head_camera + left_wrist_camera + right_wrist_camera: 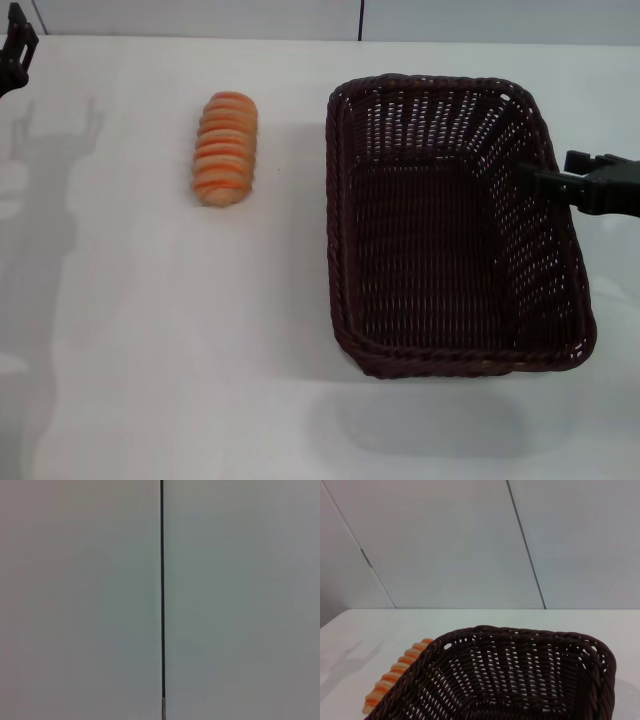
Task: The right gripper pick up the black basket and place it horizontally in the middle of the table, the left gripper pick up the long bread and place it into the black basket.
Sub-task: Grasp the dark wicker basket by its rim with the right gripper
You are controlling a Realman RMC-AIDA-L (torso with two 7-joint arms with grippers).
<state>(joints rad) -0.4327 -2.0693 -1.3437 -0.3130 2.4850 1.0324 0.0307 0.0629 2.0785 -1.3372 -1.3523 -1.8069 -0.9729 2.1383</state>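
The black basket fills the right half of the head view, its long side running away from me. A faint shadow lies on the table just below its near edge. My right gripper reaches in from the right and is open at the basket's right rim, one finger inside the wall. In the right wrist view, the basket sits close below the camera. The long bread, orange with cream stripes, lies on the table left of the basket, also visible as the bread beyond the basket's left rim. My left gripper is parked at the far left corner.
A white panelled wall with dark seams stands behind the table. The left wrist view holds only wall and one vertical seam. The left gripper's shadow falls on the tabletop left of the bread.
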